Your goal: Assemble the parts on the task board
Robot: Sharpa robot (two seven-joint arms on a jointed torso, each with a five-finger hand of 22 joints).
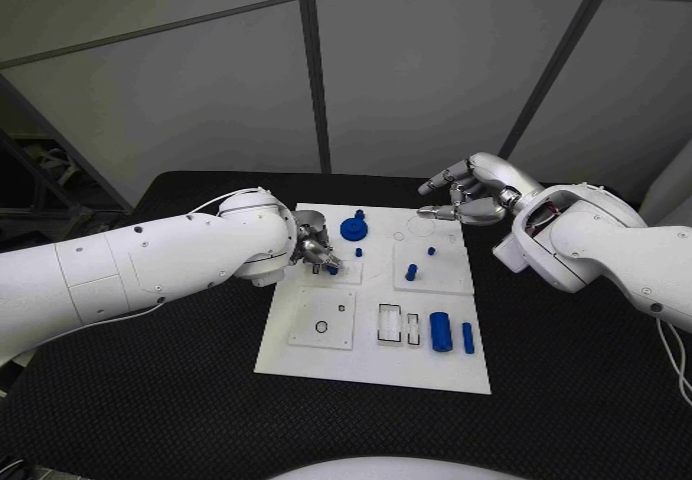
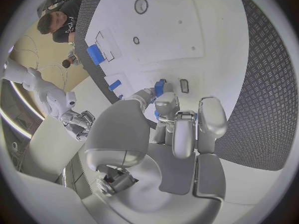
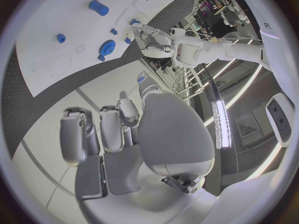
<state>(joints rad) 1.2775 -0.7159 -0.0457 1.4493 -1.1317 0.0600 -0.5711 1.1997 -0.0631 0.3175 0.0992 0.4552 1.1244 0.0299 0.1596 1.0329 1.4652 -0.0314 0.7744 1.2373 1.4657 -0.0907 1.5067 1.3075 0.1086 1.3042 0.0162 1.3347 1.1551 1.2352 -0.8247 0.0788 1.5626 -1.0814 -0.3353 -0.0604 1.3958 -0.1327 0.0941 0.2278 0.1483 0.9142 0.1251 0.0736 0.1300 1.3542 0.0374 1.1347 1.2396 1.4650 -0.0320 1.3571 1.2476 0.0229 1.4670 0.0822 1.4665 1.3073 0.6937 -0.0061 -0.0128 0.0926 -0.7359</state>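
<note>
The white task board [image 1: 310,360] lies mid-table. My left hand [image 1: 313,249] hovers over the board's left side and pinches a small blue part [image 1: 330,268] between thumb and a finger; the left wrist view shows the blue part [image 2: 159,87] at the fingertips [image 2: 165,103]. A blue gear [image 1: 355,230] stands at the board's far side, also seen as the gear [image 3: 107,48] from the right wrist. Two blue pegs [image 1: 411,270] stand near the middle. My right hand [image 1: 469,197] hangs above the board's far right corner, fingers [image 3: 111,129] apart and holding nothing.
Two blue cylinders [image 1: 440,331] lie side by side near the board's front right, next to rectangular slots [image 1: 391,324]. Two round holes are in the front left plate. Black table [image 1: 173,390] surrounds the board.
</note>
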